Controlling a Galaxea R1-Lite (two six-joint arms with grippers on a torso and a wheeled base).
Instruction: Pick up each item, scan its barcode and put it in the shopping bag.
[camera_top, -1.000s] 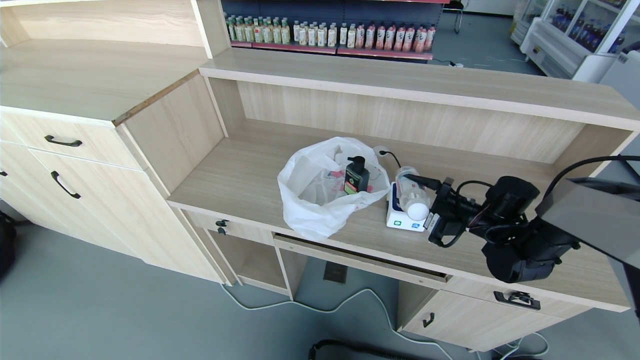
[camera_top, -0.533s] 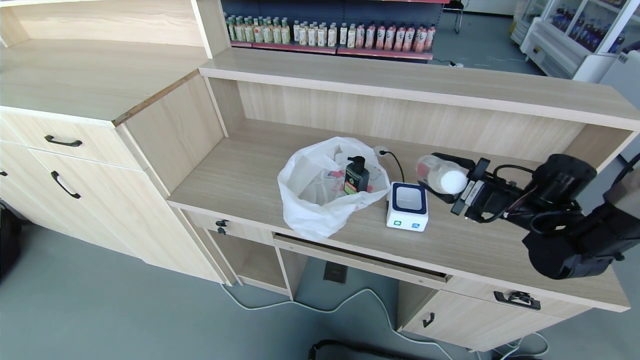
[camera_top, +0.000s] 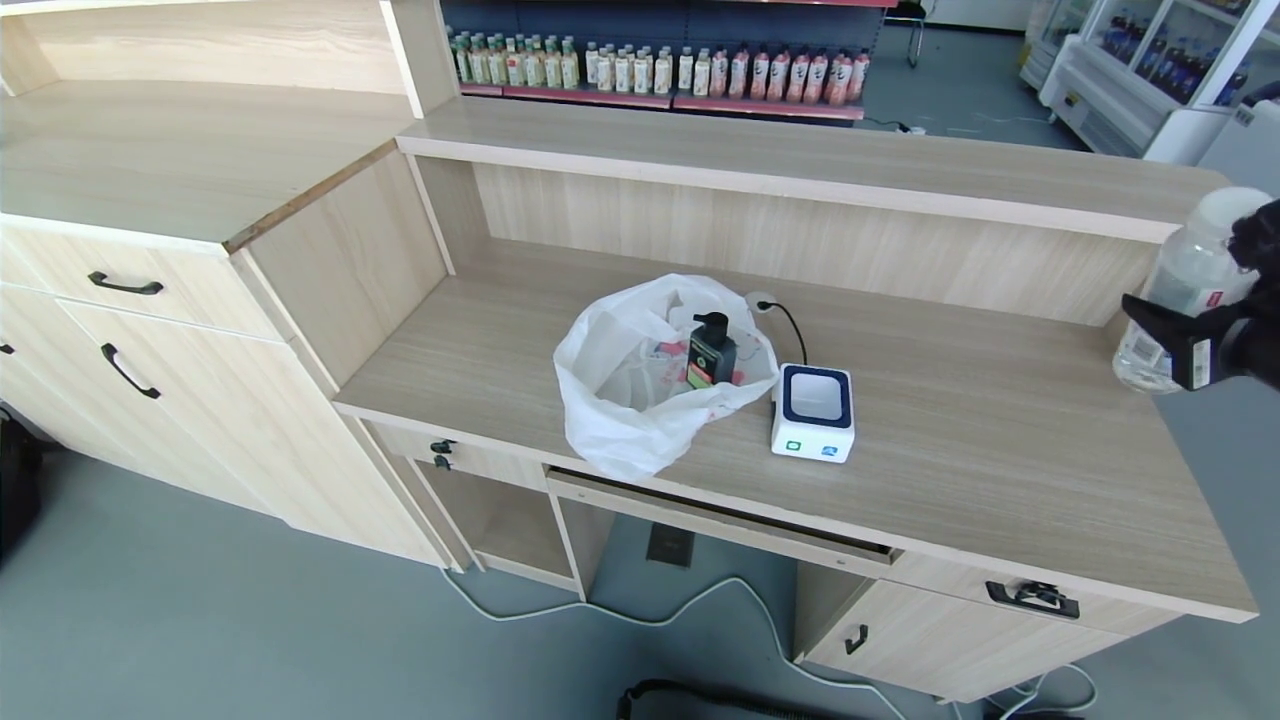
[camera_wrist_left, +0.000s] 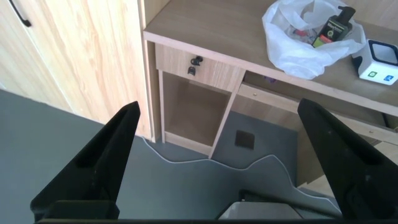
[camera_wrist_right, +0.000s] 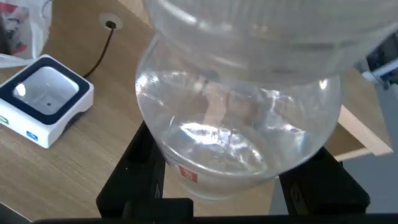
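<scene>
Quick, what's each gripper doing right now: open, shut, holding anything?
Left gripper: open, holding nothing.
Right gripper: shut on the bottle.

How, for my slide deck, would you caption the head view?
Right pincer holds a clear bottle past the counter's right end; scanner and shopping bag with pump bottle sit mid-counter.

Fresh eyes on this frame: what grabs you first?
The clear plastic bottle gripped in the right claw, lifted clear at the right end of the wooden counter. Next, the white plastic shopping bag mid-counter with a dark pump bottle standing in it, and the white square scanner beside it on the robot's right.
</scene>
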